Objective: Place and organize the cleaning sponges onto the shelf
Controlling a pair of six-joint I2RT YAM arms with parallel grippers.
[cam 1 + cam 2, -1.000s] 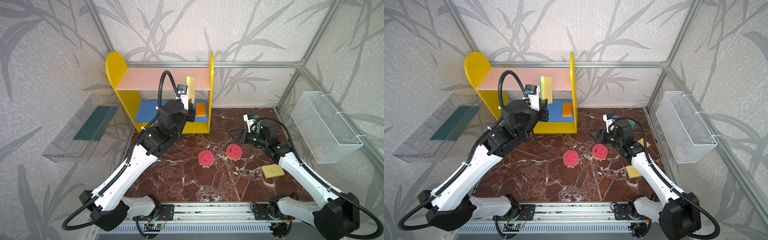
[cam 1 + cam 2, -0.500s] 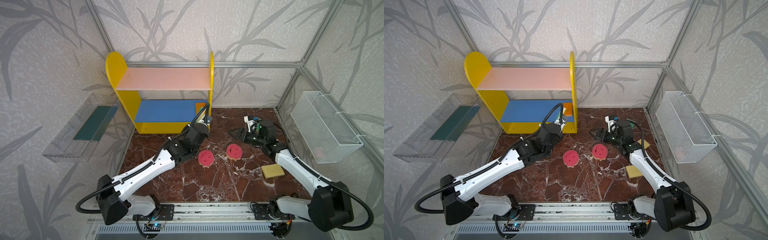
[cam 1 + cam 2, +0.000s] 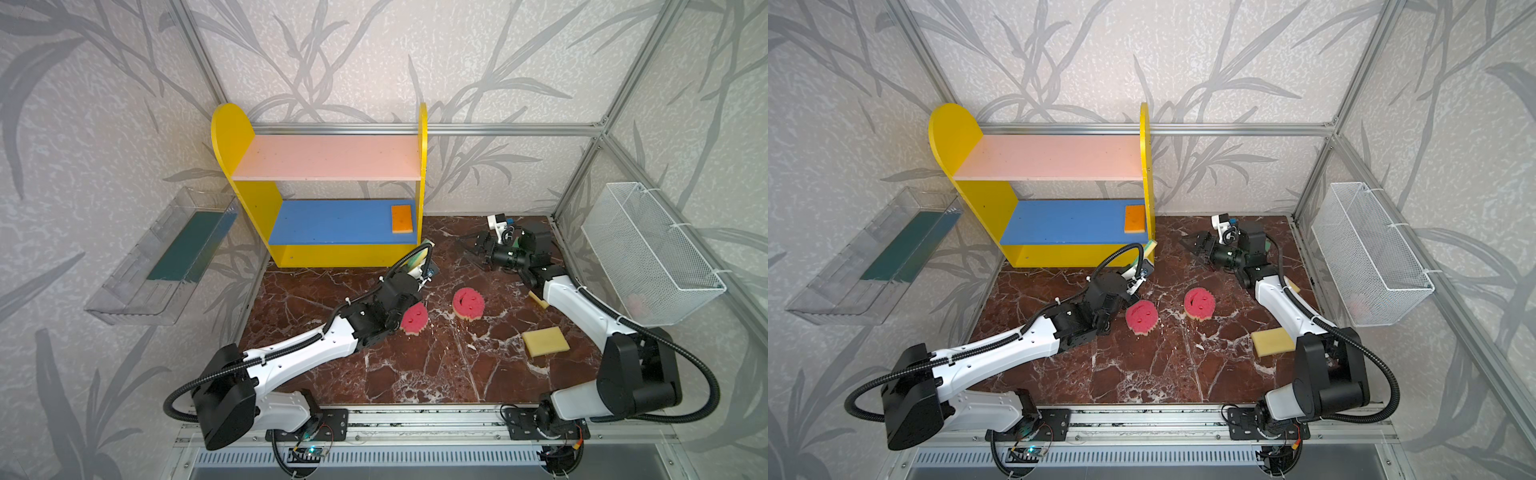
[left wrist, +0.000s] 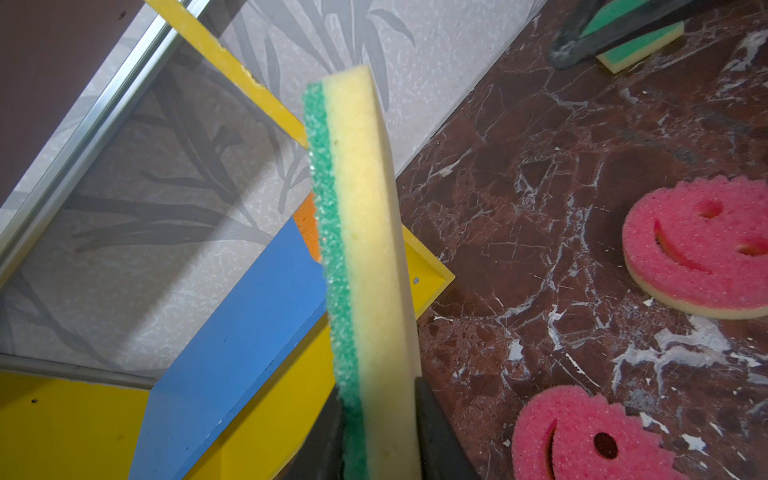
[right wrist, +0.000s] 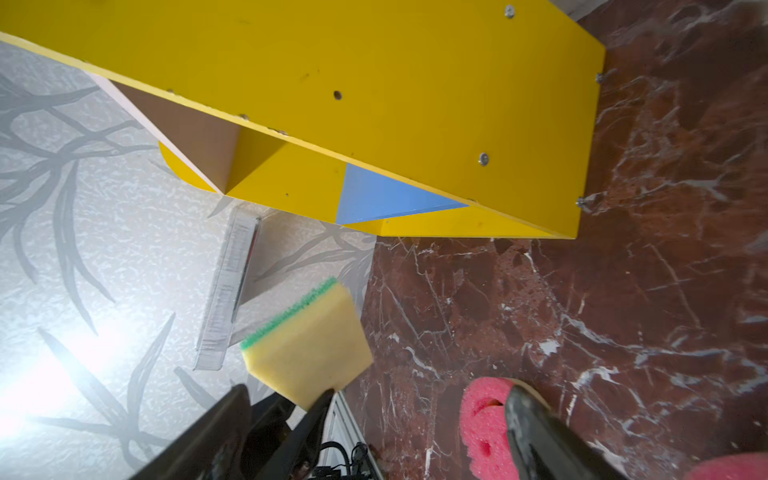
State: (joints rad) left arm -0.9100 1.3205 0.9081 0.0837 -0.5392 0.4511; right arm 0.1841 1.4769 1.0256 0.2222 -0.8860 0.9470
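My left gripper (image 4: 376, 399) is shut on a yellow sponge with a green face (image 4: 361, 249), held on edge just off the right front corner of the shelf (image 3: 257, 199); the sponge (image 3: 1144, 259) shows in both top views. An orange sponge (image 3: 402, 219) lies on the blue board. Two pink smiley sponges (image 3: 413, 319) (image 3: 468, 303) lie on the marble floor. My right gripper (image 3: 471, 251) stands open and empty behind them, right of the shelf. A plain yellow sponge (image 3: 545, 340) lies at the right, and another sponge (image 3: 538, 300) peeks from under my right arm.
A green-faced sponge (image 4: 636, 45) lies on the floor by my right gripper's fingers. The white wire basket (image 3: 648, 249) hangs on the right wall with something pink inside. The clear plastic tray (image 3: 166, 253) hangs on the left wall. The pink upper board (image 3: 328, 158) is bare.
My left arm came down from the upper board to well above the floor by the shelf's right front corner, still holding the green-faced sponge. My right gripper opened wider and drew back slightly.
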